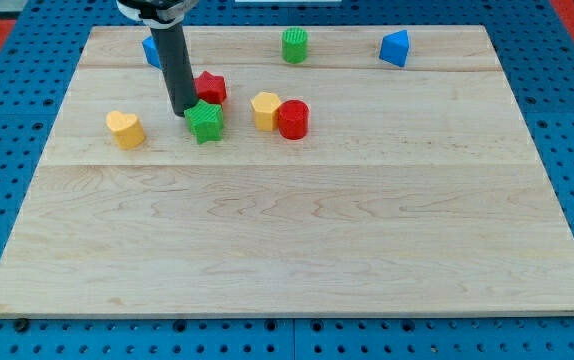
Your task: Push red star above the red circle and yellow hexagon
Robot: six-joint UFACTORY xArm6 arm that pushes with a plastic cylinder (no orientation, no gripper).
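The red star lies on the wooden board in the upper left part. The red circle sits to its lower right, touching the yellow hexagon on the circle's left. My tip is just left of the red star and at the upper left of the green star, close to both. The rod hides the star's left edge.
A yellow heart lies at the left. A blue block is partly hidden behind the rod at the top left. A green cylinder and a blue block sit near the top edge.
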